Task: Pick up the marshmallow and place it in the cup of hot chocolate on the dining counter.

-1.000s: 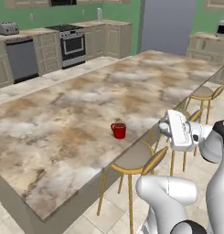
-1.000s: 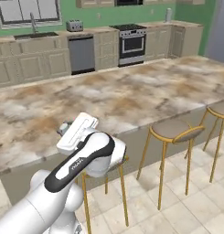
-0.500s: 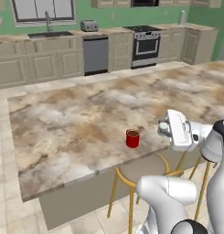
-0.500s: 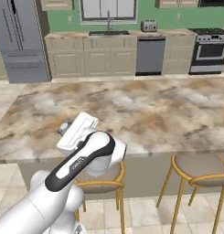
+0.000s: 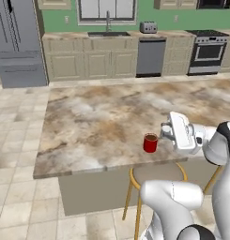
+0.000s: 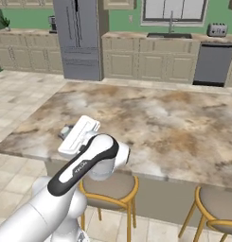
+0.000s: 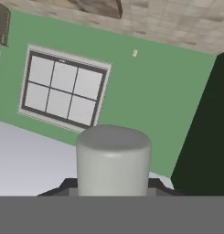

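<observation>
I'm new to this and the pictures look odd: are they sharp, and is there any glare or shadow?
Left base view: flat, even light, soft detail, only a faint shadow under the red mug. Right base view: equally soft, no glare on the dining counter. Hand view: the marshmallow looms huge and shaded grey, tilted room behind.

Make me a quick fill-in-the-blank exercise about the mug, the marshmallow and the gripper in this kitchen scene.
1. The cup of hot chocolate on the dining counter is coloured ____.
2. In the hand view, the marshmallow sits between the fingers of the ____.
3. Under the counter edge nearest the cup stands a gold-legged ____.

Missing words: red; gripper; stool
</observation>
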### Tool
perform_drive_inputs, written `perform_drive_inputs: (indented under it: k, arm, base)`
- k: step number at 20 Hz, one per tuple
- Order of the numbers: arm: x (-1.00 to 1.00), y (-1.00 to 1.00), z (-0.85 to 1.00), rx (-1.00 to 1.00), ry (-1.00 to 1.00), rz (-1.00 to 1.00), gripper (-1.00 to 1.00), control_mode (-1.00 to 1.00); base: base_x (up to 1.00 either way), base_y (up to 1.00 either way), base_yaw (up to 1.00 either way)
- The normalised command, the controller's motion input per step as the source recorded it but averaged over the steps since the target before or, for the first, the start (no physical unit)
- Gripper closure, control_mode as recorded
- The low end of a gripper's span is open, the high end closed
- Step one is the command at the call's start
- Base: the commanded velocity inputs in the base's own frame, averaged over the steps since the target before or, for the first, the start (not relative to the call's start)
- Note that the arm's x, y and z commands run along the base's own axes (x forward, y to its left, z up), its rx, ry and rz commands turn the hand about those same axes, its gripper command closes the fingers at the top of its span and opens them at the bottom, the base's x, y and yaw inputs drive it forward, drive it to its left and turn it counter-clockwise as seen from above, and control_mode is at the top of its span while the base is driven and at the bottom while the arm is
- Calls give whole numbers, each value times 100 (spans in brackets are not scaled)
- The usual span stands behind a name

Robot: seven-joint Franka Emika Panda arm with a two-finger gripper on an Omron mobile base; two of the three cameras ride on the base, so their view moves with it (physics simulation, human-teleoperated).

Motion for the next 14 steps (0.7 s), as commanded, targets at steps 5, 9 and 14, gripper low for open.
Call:
perform_drive_inputs:
  k: [5, 9, 14]
  arm:
    - [0, 0, 0, 0, 0, 0, 100, 100]
    - [0, 0, 0, 0, 0, 0, 100, 100]
    - [40, -6, -16, -1, 12, 0, 100, -100]
  base:
    - [66, -30, 7]
    - [76, -21, 0]
    - [50, -21, 0]
